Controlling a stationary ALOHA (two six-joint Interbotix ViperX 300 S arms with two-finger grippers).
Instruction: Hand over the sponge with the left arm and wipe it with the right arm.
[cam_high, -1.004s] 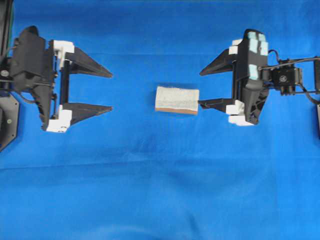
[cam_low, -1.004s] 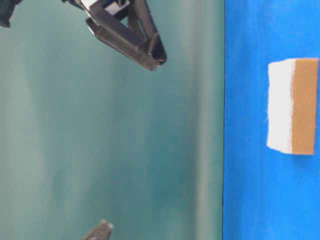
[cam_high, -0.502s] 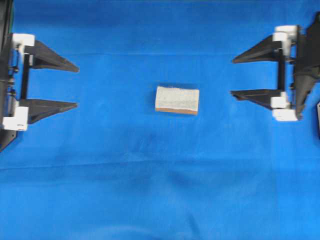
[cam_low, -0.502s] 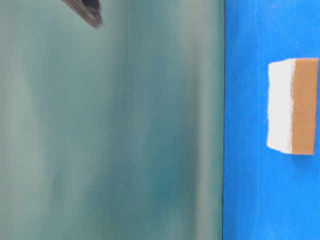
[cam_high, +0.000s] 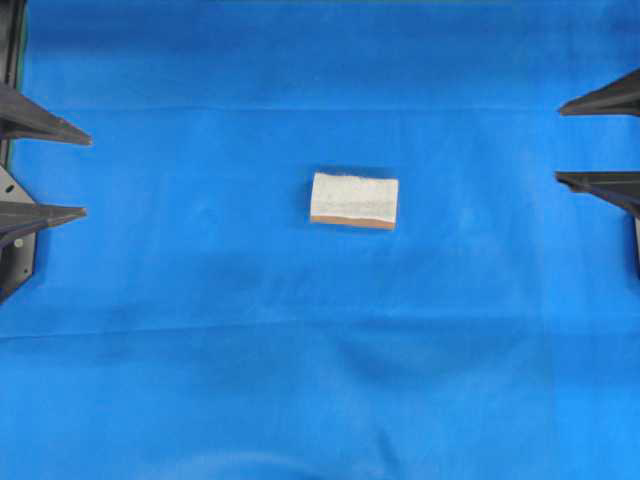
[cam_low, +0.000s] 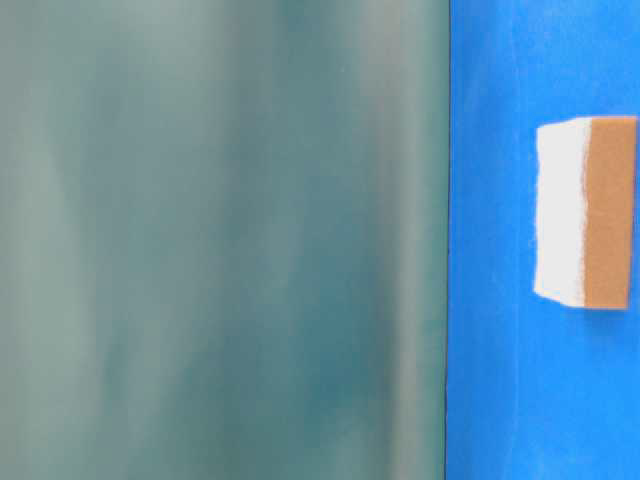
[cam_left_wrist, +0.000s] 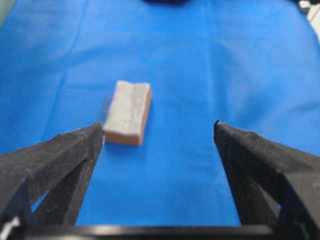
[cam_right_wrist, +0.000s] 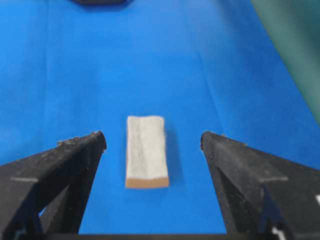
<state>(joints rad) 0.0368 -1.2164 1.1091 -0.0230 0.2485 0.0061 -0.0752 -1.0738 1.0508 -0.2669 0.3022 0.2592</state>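
The sponge (cam_high: 355, 200) lies flat in the middle of the blue cloth, grey-white face up over a thin tan-orange layer; it also shows as the sponge (cam_low: 585, 226), the sponge (cam_left_wrist: 128, 112) and the sponge (cam_right_wrist: 146, 151). At the far left edge only the two pointed fingertips of my left gripper (cam_high: 86, 174) show, wide apart and empty. At the far right edge stand the fingertips of my right gripper (cam_high: 560, 142), also spread and empty. Both are far from the sponge. In the wrist views the left gripper (cam_left_wrist: 159, 131) and the right gripper (cam_right_wrist: 153, 137) are open, the sponge ahead of them.
The blue cloth (cam_high: 320, 350) covers the whole table, with slight wrinkles toward the front. A grey metal plate with holes stands at the left edge. The table-level view shows a teal wall (cam_low: 220, 240) beyond the cloth's edge.
Both arms have pulled back outward from the sponge, left to the left edge and right to the right edge, leaving the table-level view. The sponge has not moved.
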